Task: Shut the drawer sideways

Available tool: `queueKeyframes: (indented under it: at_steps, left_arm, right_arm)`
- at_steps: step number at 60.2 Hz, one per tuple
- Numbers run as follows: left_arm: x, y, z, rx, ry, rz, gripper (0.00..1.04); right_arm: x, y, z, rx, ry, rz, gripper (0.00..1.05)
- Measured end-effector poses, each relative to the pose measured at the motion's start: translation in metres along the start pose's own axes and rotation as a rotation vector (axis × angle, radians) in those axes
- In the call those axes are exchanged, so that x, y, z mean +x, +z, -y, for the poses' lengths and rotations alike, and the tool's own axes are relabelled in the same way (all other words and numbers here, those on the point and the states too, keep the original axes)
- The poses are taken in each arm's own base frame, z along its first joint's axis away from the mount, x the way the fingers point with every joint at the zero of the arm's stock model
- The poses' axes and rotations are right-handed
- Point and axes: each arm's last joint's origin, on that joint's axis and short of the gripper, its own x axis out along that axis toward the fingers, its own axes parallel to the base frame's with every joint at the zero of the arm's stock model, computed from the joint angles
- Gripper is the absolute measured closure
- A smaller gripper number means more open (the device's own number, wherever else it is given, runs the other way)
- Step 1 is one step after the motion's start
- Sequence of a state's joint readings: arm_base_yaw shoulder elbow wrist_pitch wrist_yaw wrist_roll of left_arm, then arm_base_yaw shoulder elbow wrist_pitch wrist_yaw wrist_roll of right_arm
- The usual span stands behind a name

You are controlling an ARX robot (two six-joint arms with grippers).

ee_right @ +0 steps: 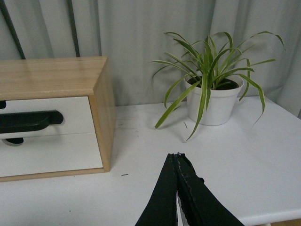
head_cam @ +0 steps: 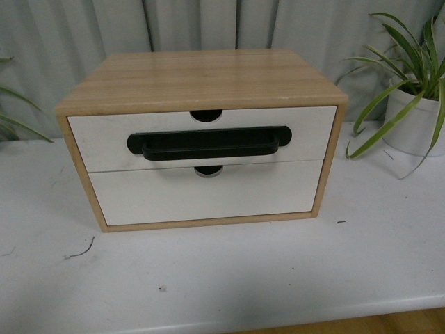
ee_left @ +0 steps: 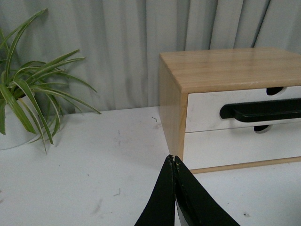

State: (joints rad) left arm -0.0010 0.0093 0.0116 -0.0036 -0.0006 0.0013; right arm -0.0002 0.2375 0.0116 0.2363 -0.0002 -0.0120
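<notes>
A light wood cabinet (head_cam: 201, 76) stands on the white table. Its upper drawer (head_cam: 97, 142) has a white front, a long black bar handle (head_cam: 208, 144) and a semicircular notch in its top edge. The drawer front sits flush with the cabinet frame. It also shows in the left wrist view (ee_left: 202, 110) and the right wrist view (ee_right: 70, 110). My left gripper (ee_left: 174, 160) is shut and empty, near the cabinet's left front corner. My right gripper (ee_right: 176, 156) is shut and empty, to the right of the cabinet. Neither arm shows in the front view.
A lower white-fronted drawer without a handle (head_cam: 201, 193) sits under the handled one. A potted plant in a white pot (head_cam: 414, 125) stands at the right of the cabinet, another plant (ee_left: 28, 99) at the left. Grey curtains hang behind. The table's front edge (head_cam: 313, 313) is near.
</notes>
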Motion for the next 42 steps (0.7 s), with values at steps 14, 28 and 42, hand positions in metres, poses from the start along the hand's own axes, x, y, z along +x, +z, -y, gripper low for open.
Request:
queueKeyframes:
  at_steps: [14,28,42]
  left_arm:
    - [0.000,0.000,0.000,0.000,0.000,0.000,1.03]
    - [0.000,0.000,0.000,0.000,0.000,-0.001,1.03]
    - [0.000,0.000,0.000,0.000,0.000,0.000,1.03]
  right_arm:
    - [-0.004,0.000,0.000,0.001,0.000,0.004,1.03]
    - [-0.015,0.000,0.000,0.002,0.001,0.017,1.03]
    - [-0.015,-0.003,0.000,0.001,0.000,-0.007,1.03]
